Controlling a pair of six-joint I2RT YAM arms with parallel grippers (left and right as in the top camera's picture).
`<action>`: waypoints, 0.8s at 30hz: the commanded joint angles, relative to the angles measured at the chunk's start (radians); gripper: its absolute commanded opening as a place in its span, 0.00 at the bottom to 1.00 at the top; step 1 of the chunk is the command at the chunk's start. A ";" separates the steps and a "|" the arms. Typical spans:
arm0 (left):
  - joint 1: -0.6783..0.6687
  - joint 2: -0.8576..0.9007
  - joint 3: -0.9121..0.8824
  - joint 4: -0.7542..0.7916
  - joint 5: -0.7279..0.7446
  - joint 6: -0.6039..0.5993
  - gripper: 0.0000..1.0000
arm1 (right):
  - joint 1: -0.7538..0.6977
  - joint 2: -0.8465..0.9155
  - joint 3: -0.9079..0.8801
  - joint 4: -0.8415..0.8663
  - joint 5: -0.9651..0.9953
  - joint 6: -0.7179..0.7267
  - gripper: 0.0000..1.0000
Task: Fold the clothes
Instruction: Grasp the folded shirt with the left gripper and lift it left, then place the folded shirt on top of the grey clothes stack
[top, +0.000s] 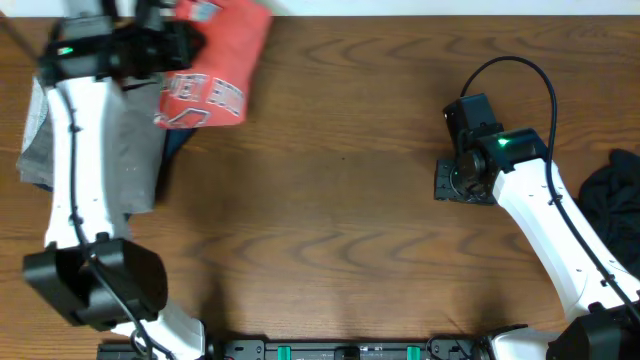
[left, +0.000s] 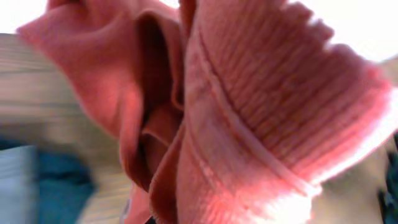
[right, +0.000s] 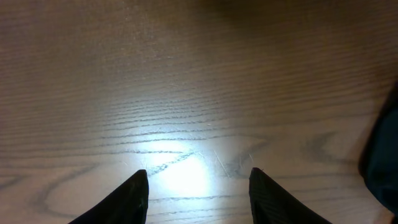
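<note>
Garments: 4 total.
- red T-shirt (top: 215, 60), white lettering: qty 1, at left gripper (top: 190, 45)
- grey garment (top: 130, 150): qty 1, below the left gripper
- dk blue garment (top: 178, 140): qty 1, beside the grey
- black garment (top: 612, 190): qty 1, to the right of right gripper (right: 198, 180)

Arms: 2. Grippers: 2. Table (top: 340, 200): 1.

My left wrist view: T-shirt (left: 261, 112) blurred, top blown out. Right wrist: glare patch on table (right: 177, 168), corners dim.
</note>
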 joint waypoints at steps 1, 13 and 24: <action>0.094 0.011 0.005 0.004 -0.004 -0.055 0.06 | -0.026 -0.015 0.019 -0.002 0.021 0.005 0.51; 0.363 0.024 -0.005 0.008 -0.004 -0.054 0.06 | -0.051 -0.015 0.019 -0.013 0.021 0.005 0.51; 0.459 0.111 -0.005 0.013 -0.004 -0.055 0.97 | -0.053 -0.015 0.019 -0.013 0.020 0.005 0.50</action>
